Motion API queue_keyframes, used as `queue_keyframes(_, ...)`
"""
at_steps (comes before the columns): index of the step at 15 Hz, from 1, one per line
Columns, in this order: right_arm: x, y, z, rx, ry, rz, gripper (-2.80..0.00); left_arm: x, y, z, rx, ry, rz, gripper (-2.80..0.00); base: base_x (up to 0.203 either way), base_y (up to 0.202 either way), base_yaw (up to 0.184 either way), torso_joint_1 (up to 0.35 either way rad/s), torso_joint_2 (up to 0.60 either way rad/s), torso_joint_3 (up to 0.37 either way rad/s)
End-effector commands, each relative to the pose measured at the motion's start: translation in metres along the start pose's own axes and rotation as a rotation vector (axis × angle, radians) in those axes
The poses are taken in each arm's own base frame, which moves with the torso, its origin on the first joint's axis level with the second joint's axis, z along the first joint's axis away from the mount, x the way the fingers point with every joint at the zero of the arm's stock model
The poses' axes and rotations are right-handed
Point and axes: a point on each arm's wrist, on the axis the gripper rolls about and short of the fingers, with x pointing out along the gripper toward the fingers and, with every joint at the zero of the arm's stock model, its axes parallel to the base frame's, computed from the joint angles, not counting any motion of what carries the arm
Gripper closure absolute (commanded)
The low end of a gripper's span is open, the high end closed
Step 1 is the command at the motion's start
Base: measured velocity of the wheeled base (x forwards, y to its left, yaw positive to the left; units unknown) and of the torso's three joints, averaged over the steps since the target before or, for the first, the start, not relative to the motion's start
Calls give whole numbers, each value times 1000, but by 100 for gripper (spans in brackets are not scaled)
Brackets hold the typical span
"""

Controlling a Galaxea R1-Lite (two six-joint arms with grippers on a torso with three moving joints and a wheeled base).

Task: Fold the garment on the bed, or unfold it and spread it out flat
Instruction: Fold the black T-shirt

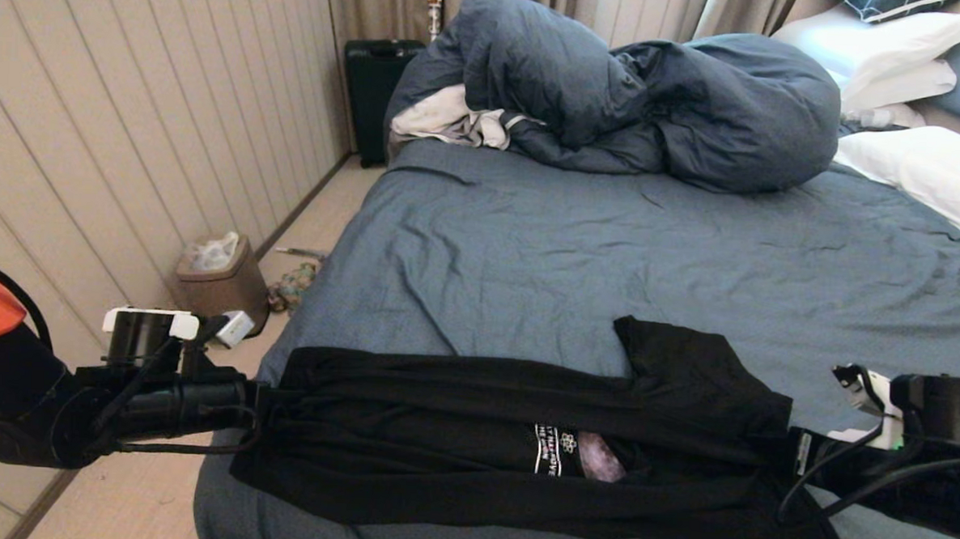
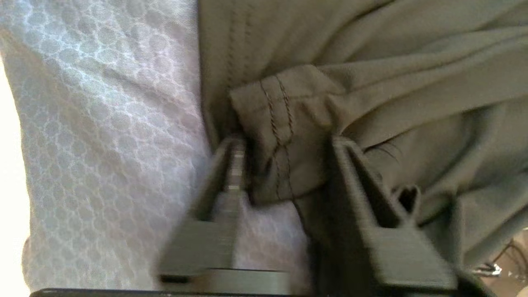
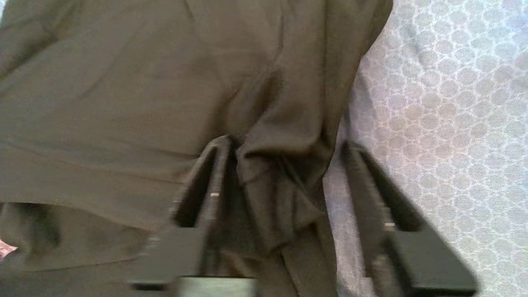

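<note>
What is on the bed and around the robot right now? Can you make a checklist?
Surface: bed with a wrinkled blue sheet, mostly bare in the middle.
Job's things: black T-shirt stretched in a band across the near edge, bunched lengthwise, only a bit of its print showing.
Clutter: duvet heaped at the far end, white cloth tucked beside it, pillows far right.
Grippers: left end effector open, its fingers either side of a hemmed corner of the shirt; right end effector open around a bunched fold at the other end.
Cables: black leads along both wrists.
Surroundings: bin and suitcase on the floor by the panelled wall.
</note>
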Motion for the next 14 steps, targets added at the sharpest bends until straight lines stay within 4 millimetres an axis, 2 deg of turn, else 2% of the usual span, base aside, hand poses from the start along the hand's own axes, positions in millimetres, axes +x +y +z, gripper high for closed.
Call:
queue_keyframes(1,-2,0,3,-4,-19,2,-280,-6,-4,5,16,-28,-3,-280,0,0,0,0,0,0)
queue_keyframes(5,-23,2,13,-20,-101,3,-280,-30,-11,26,51,-118,13,-280,0,0,0,0,0,0)
queue_keyframes(7,-31,4,16,-28,-133,7,-280,-44,-14,29,55,-142,27,-280,0,0,0,0,0,0)
queue_keyframes(11,-37,-6,20,-3,-157,5,-280,-59,-6,31,35,-170,69,-280,0,0,0,0,0,0)
queue_keyframes(14,-42,-10,39,-1,-226,-7,-280,-74,-2,51,34,-240,94,-280,0,0,0,0,0,0)
